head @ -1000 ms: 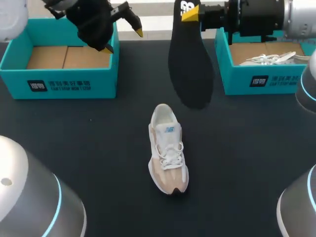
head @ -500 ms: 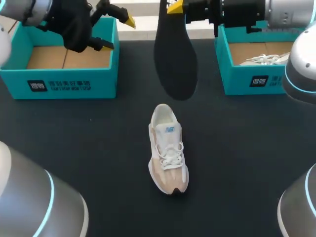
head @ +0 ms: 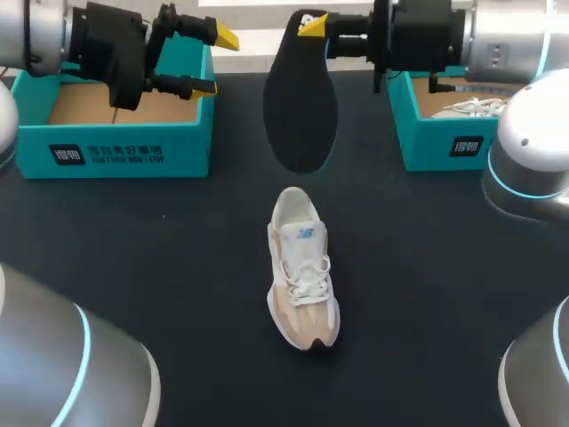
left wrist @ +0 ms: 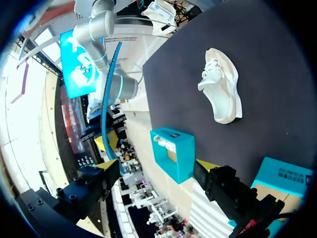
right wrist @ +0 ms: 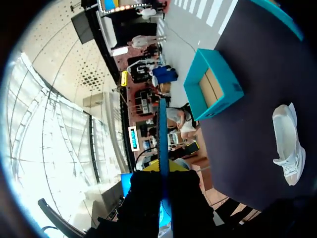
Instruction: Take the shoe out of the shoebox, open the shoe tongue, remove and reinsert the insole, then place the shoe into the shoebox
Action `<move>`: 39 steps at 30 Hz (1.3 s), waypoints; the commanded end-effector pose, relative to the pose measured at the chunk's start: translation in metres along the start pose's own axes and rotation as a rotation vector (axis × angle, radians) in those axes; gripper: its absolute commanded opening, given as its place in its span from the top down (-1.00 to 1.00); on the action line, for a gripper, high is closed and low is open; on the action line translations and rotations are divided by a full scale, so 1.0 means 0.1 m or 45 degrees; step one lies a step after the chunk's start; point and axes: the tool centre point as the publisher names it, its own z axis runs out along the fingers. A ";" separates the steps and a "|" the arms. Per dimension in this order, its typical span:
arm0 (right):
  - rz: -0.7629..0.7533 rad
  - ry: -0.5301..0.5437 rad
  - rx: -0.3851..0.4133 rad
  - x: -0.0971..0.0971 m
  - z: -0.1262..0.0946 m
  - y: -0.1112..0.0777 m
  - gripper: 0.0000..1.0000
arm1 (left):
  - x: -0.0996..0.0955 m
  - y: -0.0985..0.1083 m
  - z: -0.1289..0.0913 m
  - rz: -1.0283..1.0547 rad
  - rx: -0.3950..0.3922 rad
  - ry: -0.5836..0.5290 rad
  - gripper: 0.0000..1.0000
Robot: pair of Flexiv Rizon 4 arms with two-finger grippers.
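Over the last second my left gripper [head: 215, 62] has swung away, and now sits beyond and left of the white-and-beige lace-up sneaker [head: 302, 280] with its fingers spread wide and empty. The long black foam insole [head: 300, 116] has drifted left to hang just beyond the sneaker's heel. My right gripper [head: 313, 24] pinches the insole's upper end, so I judge removal done, with the sneaker lying on the black table [head: 133, 258] awaiting reinsertion.

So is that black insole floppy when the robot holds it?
Probably only a little: the insole hangs flat and straight from the right gripper. It's likely light, since a pinch at one end holds it all.
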 end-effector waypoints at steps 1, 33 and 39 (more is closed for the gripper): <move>0.003 -0.042 -0.017 0.06 0.21 0.05 1.00 | 0.02 0.03 0.08 0.000 0.005 -0.021 -1.00; 0.147 -0.070 0.032 -0.32 0.85 0.50 1.00 | -0.19 -0.24 0.16 0.042 0.081 -0.356 -1.00; 0.177 -0.076 0.035 -0.28 0.94 0.66 1.00 | -0.12 -0.28 0.14 0.027 0.078 -0.393 -1.00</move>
